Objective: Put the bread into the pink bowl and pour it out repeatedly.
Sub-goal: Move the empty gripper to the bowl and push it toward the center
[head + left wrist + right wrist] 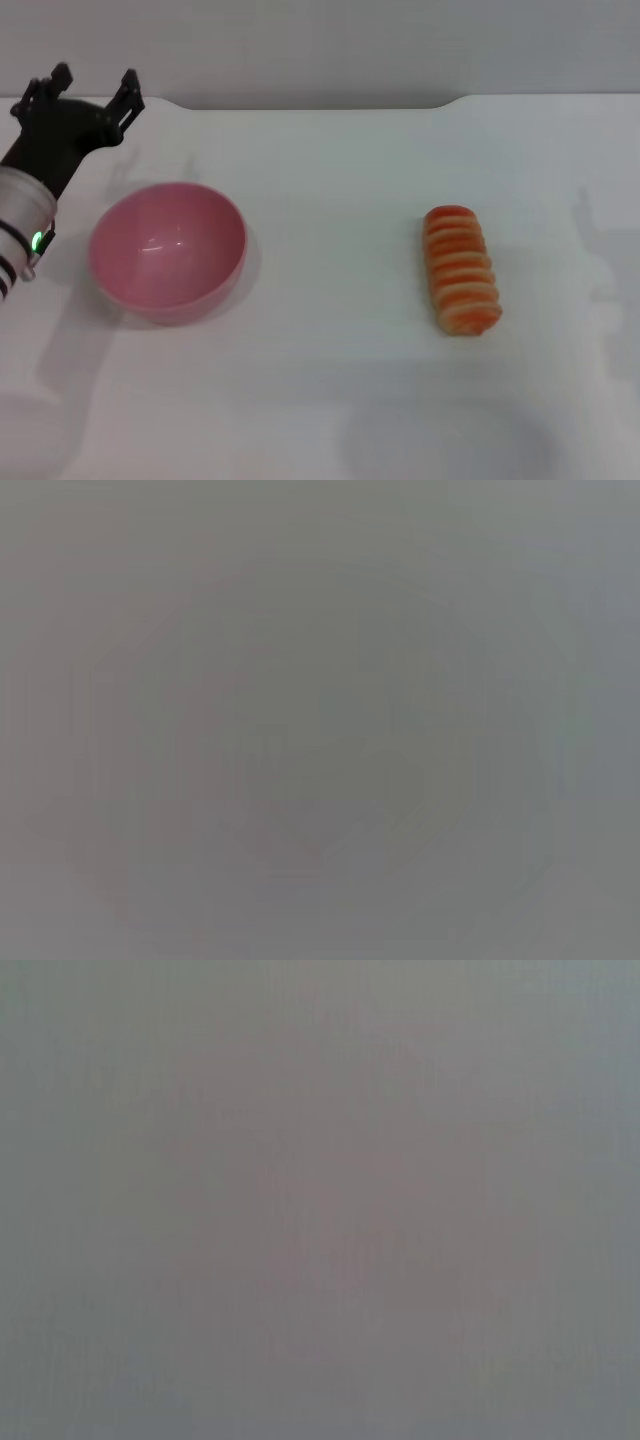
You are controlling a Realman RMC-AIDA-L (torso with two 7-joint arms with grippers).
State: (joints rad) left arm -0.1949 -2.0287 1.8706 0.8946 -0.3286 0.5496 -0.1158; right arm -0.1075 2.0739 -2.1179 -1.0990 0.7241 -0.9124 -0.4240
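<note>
Bread (461, 270) lies right of centre on the white tabletop (330, 180), well apart from the empty pink bowl (167, 251) at left. Left end effector (92, 88), upper left, fingers spread, grasps nothing.

The pink bowl (167, 250) looks like smooth, glossy plastic, with small bright highlights on its inner wall. The bread (461, 270), at about three o'clock from the bowl, has a ridged, slightly shiny skin in orange and cream bands, more like moulded plastic or foam than crust. The table (330, 380) is a smooth, matt white surface. At ten o'clock from the bowl, the left end effector (90, 92) is matt black, hard-looking material; the arm segment behind it is pale and satin-smooth.
</note>
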